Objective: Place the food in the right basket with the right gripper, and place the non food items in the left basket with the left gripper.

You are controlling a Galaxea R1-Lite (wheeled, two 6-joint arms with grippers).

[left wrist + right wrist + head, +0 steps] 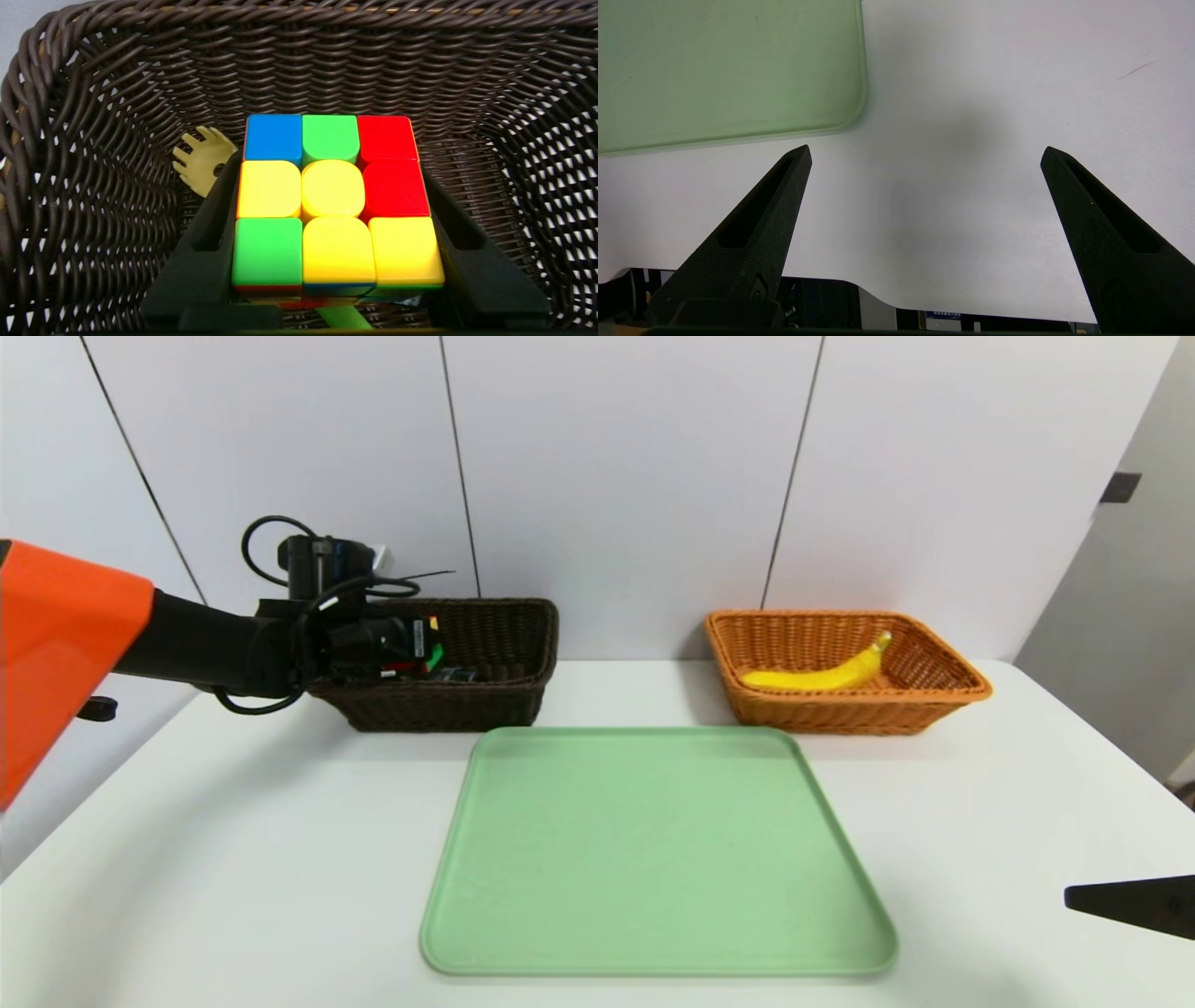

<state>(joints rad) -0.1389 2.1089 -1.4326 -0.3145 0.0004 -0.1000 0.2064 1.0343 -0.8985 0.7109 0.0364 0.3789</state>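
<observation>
Multicoloured puzzle cube [336,200], pinched by the left end effector [334,261], is hanging inside the dark brown basket [523,644] near the bench's far-left edge, likely awaiting release, while the right end effector [924,154] is idling spread.

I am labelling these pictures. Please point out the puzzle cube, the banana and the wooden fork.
puzzle cube [332,189]: left wrist view, on its yellow centre tile.
banana [822,676]: head view, on the middle of its yellow body.
wooden fork [202,161]: left wrist view, on its pale tined head.
</observation>
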